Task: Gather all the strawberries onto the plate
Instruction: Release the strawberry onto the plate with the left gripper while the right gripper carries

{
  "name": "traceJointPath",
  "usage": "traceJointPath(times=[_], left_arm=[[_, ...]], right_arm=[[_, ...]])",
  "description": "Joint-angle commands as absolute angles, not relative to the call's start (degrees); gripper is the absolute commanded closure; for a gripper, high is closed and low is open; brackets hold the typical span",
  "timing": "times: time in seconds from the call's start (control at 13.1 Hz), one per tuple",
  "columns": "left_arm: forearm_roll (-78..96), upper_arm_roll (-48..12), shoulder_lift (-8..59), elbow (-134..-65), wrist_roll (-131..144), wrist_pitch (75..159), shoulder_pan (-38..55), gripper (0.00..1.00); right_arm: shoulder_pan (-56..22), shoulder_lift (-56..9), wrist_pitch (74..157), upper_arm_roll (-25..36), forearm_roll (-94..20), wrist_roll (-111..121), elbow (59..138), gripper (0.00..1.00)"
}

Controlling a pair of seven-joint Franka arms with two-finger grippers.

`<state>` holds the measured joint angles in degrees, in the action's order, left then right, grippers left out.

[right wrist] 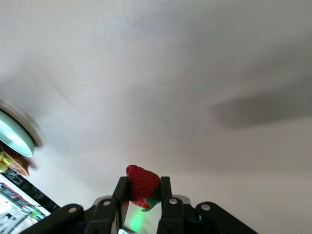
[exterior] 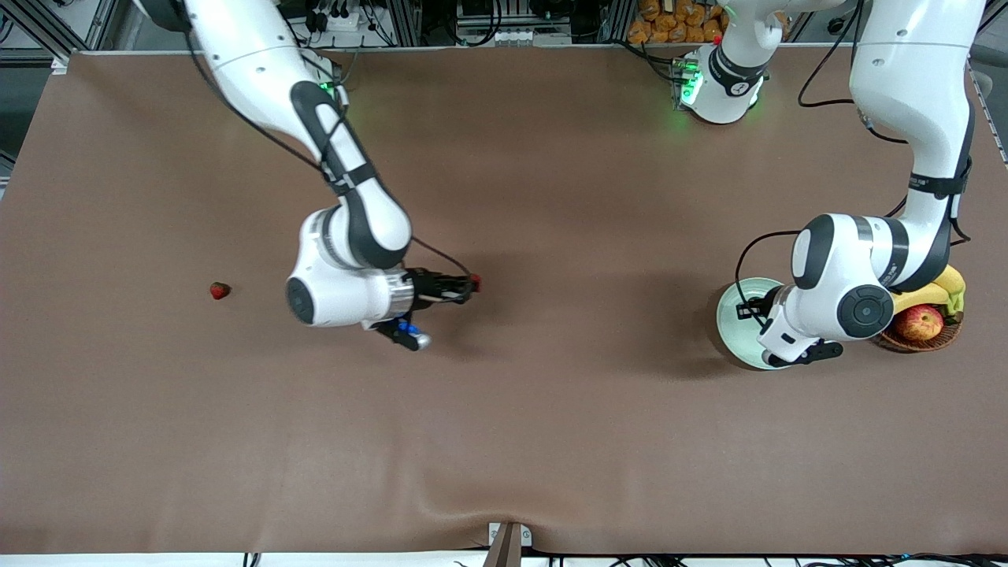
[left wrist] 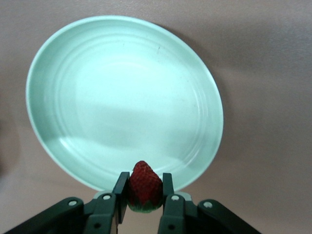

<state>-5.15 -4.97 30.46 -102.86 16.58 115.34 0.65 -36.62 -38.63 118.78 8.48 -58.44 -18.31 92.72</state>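
My left gripper (left wrist: pixel 145 194) is shut on a red strawberry (left wrist: pixel 145 186) and hangs over the rim of the pale mint-green plate (left wrist: pixel 97 97). In the front view this gripper (exterior: pixel 746 309) sits over the plate (exterior: pixel 728 327) at the left arm's end of the table, and its berry is hidden there. My right gripper (right wrist: pixel 144 191) is shut on a second strawberry (right wrist: pixel 141 184), and in the front view it (exterior: pixel 469 287) holds that berry (exterior: pixel 476 281) above the middle of the table. A third strawberry (exterior: pixel 220 290) lies loose on the mat toward the right arm's end.
A brown wicker basket (exterior: pixel 937 340) with an apple (exterior: pixel 918 322) and a banana (exterior: pixel 933 293) stands right beside the plate, partly under the left arm. Brown mat (exterior: pixel 551 409) covers the whole table. The plate's edge (right wrist: pixel 14 134) shows far off in the right wrist view.
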Motion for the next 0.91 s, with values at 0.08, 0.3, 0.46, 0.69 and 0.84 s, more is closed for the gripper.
traceJointPath(times=[0.08, 0.3, 0.46, 0.69, 0.84], left_arm=[[-6.4, -5.5, 30.6, -103.2, 11.4, 117.5, -1.2, 0.0], [-5.5, -7.1, 27.4, -102.7, 11.5, 113.3, -1.9, 0.0], [-2.1, -9.2, 24.6, -102.6, 13.6, 109.6, -1.8, 0.0], [1.3, -14.5, 23.5, -102.4, 22.5, 108.5, -1.6, 0.0], [1.3, -18.5, 24.1, -101.6, 30.6, 108.6, -1.1, 0.0]], right_arm=[[-41.3, -41.6, 127.1, 7.9, -63.0, -19.2, 92.5, 1.0], [-43.6, -43.4, 131.7, 7.0, -65.3, -19.2, 92.5, 1.0], [-44.8, -44.1, 134.5, 6.6, -66.1, -19.2, 92.5, 0.95], [-44.2, -43.8, 135.1, 6.2, -65.8, -19.2, 92.5, 0.24], [-42.6, -43.0, 134.5, 6.3, -65.3, -18.8, 93.2, 0.03]])
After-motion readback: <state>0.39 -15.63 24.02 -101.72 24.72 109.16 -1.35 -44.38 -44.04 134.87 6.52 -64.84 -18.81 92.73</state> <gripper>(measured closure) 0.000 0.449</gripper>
